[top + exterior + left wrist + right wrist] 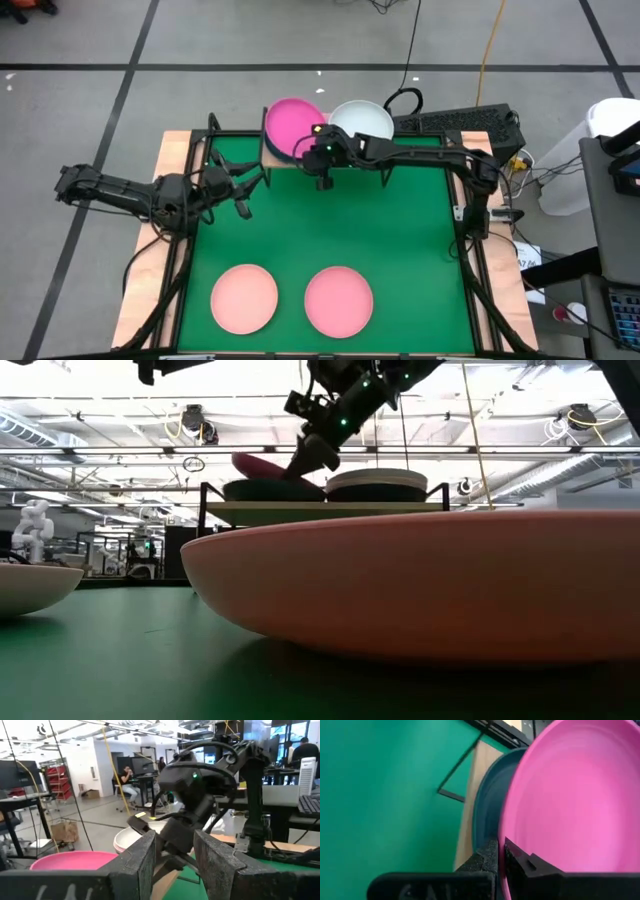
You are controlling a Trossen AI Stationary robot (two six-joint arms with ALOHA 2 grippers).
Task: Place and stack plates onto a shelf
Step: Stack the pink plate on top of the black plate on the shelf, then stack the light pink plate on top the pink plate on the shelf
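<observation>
The magenta plate [290, 122] sits tilted over the dark teal plates [268, 490] on the left half of the light-wood shelf [320, 508]. My right gripper [308, 150] is shut on its rim. Pale white plates [362, 120] are stacked on the shelf's right half. Two light pink plates [244, 298] [338, 300] lie flat on the green mat near the table's near edge. My left gripper [238, 186] hovers open over the mat's left side, short of the shelf. My right gripper pinches the magenta plate's rim [506, 870] on the side nearest the white plates, with one finger [487, 862] under the rim and the other finger [532, 870] on the inner face. It comes slanting down from the right. The plate tilts, its low edge [298, 477] by the teal stack.
The shelf's black metal frame [215, 135] stands at the mat's far edge. A keyboard [455, 122] and cables lie beyond the table's far right corner. The middle of the green mat [330, 220] is bare. People are seated far off in the room [127, 780].
</observation>
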